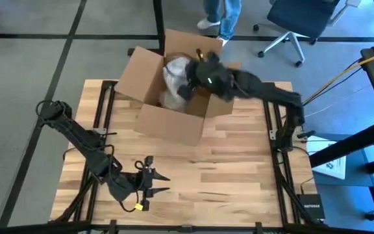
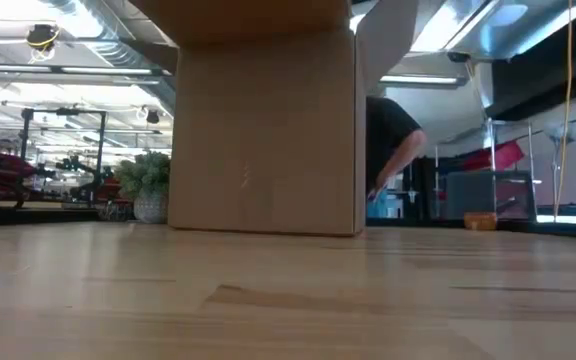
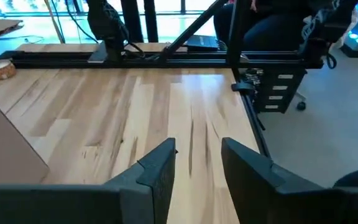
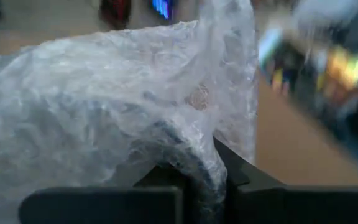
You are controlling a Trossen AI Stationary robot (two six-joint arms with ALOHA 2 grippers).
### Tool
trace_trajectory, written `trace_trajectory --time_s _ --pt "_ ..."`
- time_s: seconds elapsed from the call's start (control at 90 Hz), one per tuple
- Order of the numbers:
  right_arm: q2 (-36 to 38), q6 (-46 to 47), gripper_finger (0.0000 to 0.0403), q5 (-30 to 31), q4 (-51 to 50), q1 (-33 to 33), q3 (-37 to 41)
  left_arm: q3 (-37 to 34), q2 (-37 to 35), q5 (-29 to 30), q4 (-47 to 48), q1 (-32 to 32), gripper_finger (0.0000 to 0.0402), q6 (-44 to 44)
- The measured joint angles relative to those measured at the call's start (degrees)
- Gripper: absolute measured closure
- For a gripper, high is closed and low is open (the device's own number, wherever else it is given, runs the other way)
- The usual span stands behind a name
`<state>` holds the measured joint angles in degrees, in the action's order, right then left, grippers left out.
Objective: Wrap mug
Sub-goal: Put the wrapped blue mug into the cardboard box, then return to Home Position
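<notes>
My right pincer (image 1: 188, 83) reaches over the open cardboard box (image 1: 167, 117) at the far side of the desk (image 1: 232, 169), closed on a fold of the bubble wrap (image 4: 104, 118). A dark curved shape shows through the plastic right at my fingertips, in the right wrist view; that looks like the mug (image 4: 188, 158), bundled inside the wrap and held above the box opening. The box walls and raised flaps surround this pincer closely on the far and right sides, so there is little room to move sideways there; above the box is free.

My left pincer (image 1: 160, 182) waits low near the front edge of the desk, well apart from the box, its fingers (image 3: 157, 171) spread with nothing between them. Bare wood lies ahead of it, and the dark frame rail (image 3: 253, 118) borders the desk beside it.

From desk height the box blocks most of the middle of the view. Behind it a person (image 2: 388, 150) in a dark top leans, and a potted plant (image 2: 148, 185) stands off to one side. An office chair (image 1: 291, 26) sits on the floor beyond the desk's far corner.
</notes>
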<state>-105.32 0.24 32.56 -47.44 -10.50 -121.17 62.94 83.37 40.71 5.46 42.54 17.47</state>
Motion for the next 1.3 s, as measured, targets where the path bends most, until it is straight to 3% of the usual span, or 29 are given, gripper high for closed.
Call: trace_trajectory --time_s 0.244,0.578,0.944,1.3 --pt "-1.84 8.89 0.0392 -11.2 -2.63 -8.34 9.98 0.02 0.0 0.0 -0.01 -0.05 0.0286 -0.99" --pt "-2.25 11.39 0.0382 -15.26 4.99 -9.38 22.03 0.02 0.0 -0.02 -0.07 -0.07 0.0286 -1.75" --pt "-3.32 12.36 0.0309 -19.31 10.15 -9.5 26.1 0.02 0.0 -0.01 -0.11 -0.11 0.0286 -1.33" --pt "-3.32 9.82 0.0168 -21.69 9.07 -9.76 22.78 0.02 0.0 -0.02 -0.01 -0.39 0.0286 -0.93"
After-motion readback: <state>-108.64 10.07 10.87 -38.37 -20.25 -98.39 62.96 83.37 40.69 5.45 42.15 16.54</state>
